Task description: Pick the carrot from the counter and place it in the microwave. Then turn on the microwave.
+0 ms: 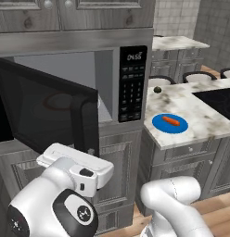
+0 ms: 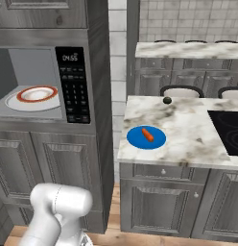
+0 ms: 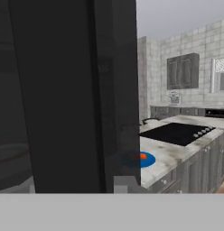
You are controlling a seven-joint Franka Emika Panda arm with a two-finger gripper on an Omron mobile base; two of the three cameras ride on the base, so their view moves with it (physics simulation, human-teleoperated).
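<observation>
I see the microwave (image 1: 89, 88) standing with its dark glass door (image 1: 42, 111) swung wide open, the grey interior exposed and a white plate with a red rim (image 2: 33, 97) lying inside. The keypad panel (image 2: 73, 84) sits to the right of the cavity, its display lit. The carrot (image 2: 148, 134) lies on a round blue plate (image 2: 146, 137) near the front left corner of the marble counter (image 2: 188, 129), well apart from the microwave. A small dark round object (image 2: 167, 100) rests farther back on the same counter, and the black cooktop (image 2: 229, 129) occupies its right side. From the hand camera, the open door's dark glass looms close, with the carrot and blue plate beyond its edge. I cannot tell from these views how the claw's jaws stand.
</observation>
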